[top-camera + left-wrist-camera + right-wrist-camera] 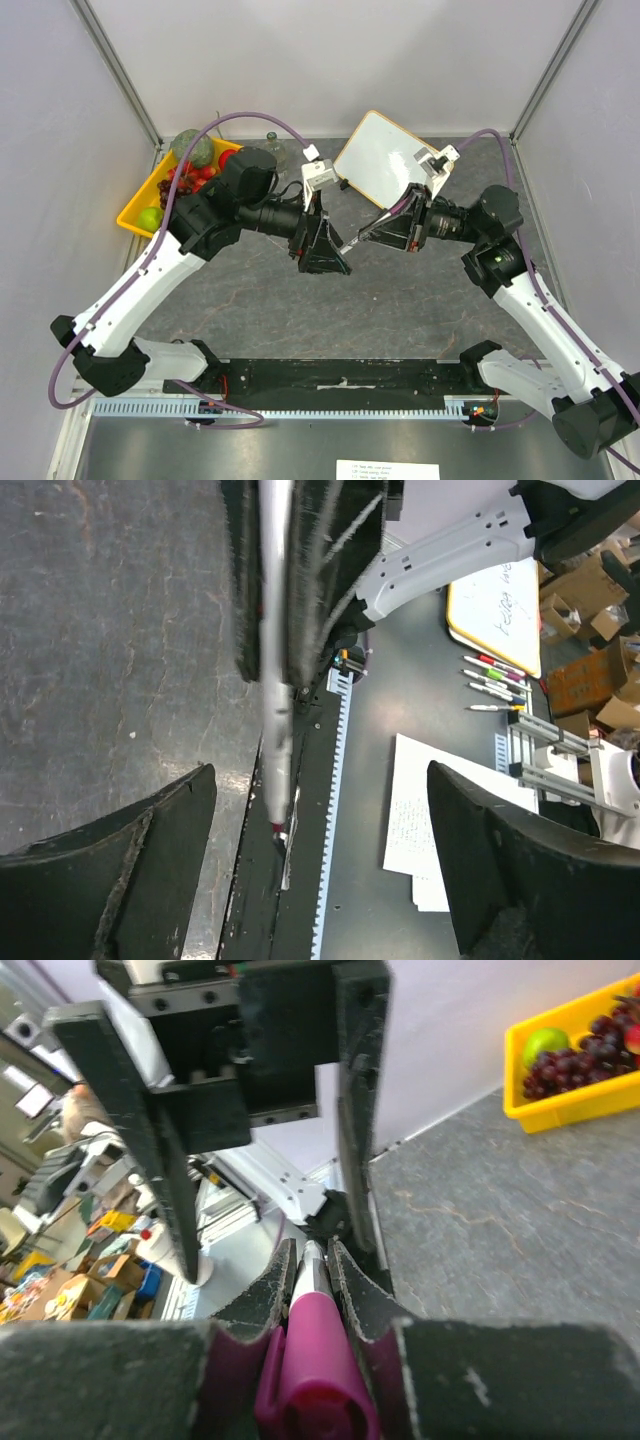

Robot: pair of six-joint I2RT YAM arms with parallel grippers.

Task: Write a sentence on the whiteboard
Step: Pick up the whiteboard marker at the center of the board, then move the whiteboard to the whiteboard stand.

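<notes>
— Where does the whiteboard lie?
— On the table, at its far side, right of the middle, behind the right arm.
— And the grippers?
— The right gripper clamps a magenta-capped marker. The left gripper stands wide open around it, not touching.

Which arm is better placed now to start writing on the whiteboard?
Right: the right tool is shut on the marker and nearer the whiteboard; the left tool stands open, holding nothing.
</notes>
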